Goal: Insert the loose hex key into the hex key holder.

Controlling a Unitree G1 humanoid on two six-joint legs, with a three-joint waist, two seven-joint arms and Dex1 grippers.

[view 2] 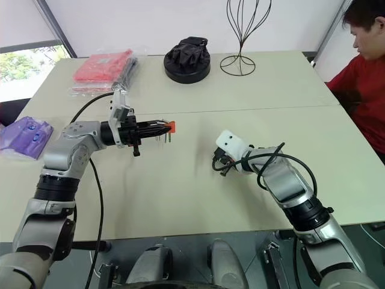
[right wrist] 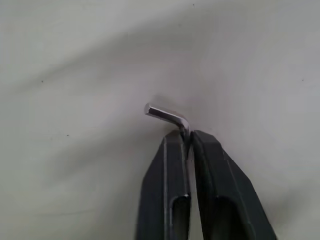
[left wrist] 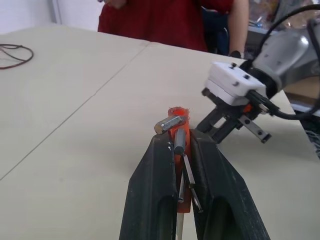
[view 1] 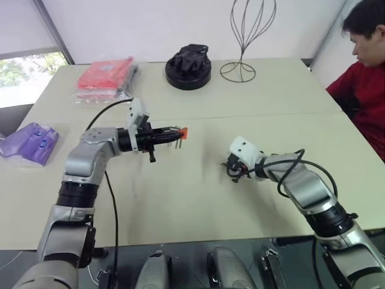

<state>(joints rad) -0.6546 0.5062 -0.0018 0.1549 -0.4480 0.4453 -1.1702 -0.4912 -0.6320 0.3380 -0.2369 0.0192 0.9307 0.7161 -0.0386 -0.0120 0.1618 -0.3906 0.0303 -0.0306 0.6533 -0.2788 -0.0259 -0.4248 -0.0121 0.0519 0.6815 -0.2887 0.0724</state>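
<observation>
Both jaw pairs were seen clamped. At centre-left of the frame, the hex key holder [view 1: 183,133] was gripped above the table [view 1: 198,198] by the left gripper [view 1: 174,135]. At centre-right, the loose hex key [right wrist: 167,116] was pinched at the tabletop by the right gripper [right wrist: 189,136], its bent end left protruding.

Hex key [right wrist: 167,115]: thin grey L-shaped rod, long leg pinched between closed right fingers [right wrist: 165,200], short bent end sticking out past the tips, just above the tabletop. Holder [left wrist: 179,131]: small orange block (a few short metal keys hanging from it), clamped between left fingers [left wrist: 152,200], held level above the table.
</observation>
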